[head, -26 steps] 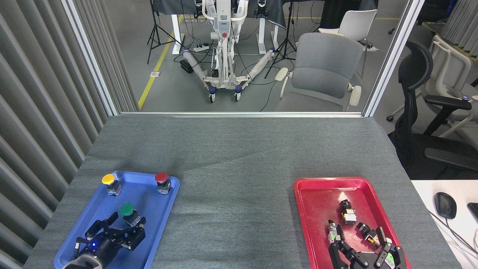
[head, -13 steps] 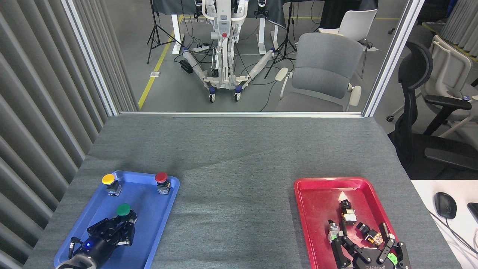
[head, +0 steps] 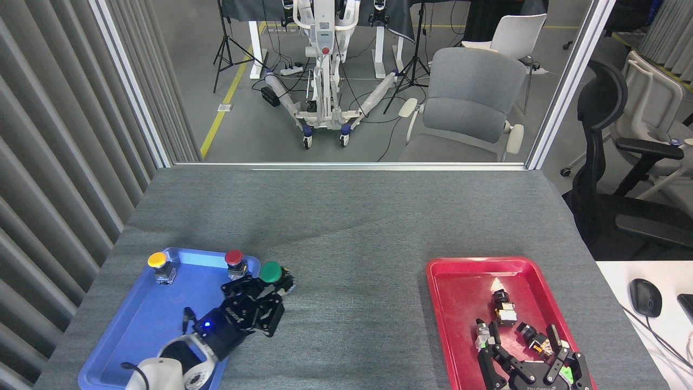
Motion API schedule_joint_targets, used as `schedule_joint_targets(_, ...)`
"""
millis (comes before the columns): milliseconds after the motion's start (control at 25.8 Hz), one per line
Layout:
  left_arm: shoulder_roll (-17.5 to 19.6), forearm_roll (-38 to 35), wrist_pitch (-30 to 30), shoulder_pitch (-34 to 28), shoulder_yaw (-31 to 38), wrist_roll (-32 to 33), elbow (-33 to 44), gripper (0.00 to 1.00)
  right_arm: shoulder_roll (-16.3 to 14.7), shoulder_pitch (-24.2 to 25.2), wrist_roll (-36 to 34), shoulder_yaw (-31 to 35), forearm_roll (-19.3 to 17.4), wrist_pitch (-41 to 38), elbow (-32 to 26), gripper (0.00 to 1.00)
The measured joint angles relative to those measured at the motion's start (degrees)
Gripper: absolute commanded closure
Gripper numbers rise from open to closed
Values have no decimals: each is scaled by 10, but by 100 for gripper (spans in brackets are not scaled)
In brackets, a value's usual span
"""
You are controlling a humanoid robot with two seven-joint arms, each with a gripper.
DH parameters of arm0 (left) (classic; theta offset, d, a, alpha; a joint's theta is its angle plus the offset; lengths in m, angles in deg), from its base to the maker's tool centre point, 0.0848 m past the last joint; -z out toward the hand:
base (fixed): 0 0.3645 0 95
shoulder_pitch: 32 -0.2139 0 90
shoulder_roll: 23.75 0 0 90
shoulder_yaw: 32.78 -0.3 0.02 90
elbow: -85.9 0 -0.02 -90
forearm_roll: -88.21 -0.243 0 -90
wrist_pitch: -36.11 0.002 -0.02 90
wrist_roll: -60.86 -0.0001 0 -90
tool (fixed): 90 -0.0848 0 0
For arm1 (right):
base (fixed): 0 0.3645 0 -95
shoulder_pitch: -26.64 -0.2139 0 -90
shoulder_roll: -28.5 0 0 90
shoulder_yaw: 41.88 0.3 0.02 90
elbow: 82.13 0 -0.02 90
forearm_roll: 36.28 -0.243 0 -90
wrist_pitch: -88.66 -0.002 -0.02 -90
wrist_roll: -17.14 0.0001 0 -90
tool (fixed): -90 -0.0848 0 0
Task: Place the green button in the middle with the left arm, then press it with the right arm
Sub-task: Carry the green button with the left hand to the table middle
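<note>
Trays frame the job: over the right rim of the blue tray (head: 135,325), the left gripper (head: 269,287) is clamped on the green button (head: 270,272), held aloft just right of the red-capped button (head: 235,260). Best to carry it rightward onto the bare grey middle (head: 352,292), lower until the base sits flat, then release without tipping it. Over the red tray (head: 460,281), the right gripper (head: 533,355) waits with fingers spread, holding nothing.
</note>
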State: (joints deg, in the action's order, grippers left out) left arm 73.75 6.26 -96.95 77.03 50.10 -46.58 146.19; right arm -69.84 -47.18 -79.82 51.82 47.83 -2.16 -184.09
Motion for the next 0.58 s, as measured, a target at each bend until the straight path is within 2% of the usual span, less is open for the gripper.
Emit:
schedule_joint_targets(271, -51, -24, 79, 54, -133, 60, -71, 100, 0, 2, 1, -1, 0, 0, 0, 0)
schedule_joint_targets(581, -63, -27, 140, 62, -159, 77, -138, 100, -1, 2, 1, -2, -2, 0, 5, 0)
